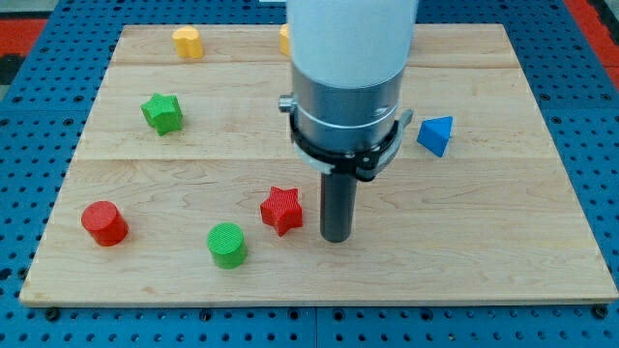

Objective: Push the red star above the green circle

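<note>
The red star (281, 210) lies on the wooden board, just up and to the right of the green circle (227, 244). My tip (336, 237) rests on the board close to the right of the red star, with a small gap between them. The rod hangs from a large white and grey arm body that fills the view's top middle.
A red cylinder (103, 223) sits at the left. A green star (162, 112) is at the upper left. A yellow block (188, 43) is at the top left, and another yellow block (284, 39) is partly hidden behind the arm. A blue triangle (436, 134) is at the right.
</note>
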Controlling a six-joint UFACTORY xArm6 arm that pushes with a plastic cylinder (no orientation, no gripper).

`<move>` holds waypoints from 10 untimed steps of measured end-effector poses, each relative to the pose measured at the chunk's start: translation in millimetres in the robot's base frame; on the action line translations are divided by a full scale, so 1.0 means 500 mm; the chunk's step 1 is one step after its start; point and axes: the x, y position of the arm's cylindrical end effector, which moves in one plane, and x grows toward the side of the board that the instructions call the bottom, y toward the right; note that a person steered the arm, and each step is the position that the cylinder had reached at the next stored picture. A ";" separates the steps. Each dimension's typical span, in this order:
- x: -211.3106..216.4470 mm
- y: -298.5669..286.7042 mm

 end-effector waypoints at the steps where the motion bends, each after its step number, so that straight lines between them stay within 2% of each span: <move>1: -0.060 -0.082; 2: -0.090 -0.112; 3: -0.090 -0.066; 4: -0.090 0.063; 5: -0.098 0.078; 8: -0.130 0.045; 9: -0.124 -0.011; 10: -0.104 -0.156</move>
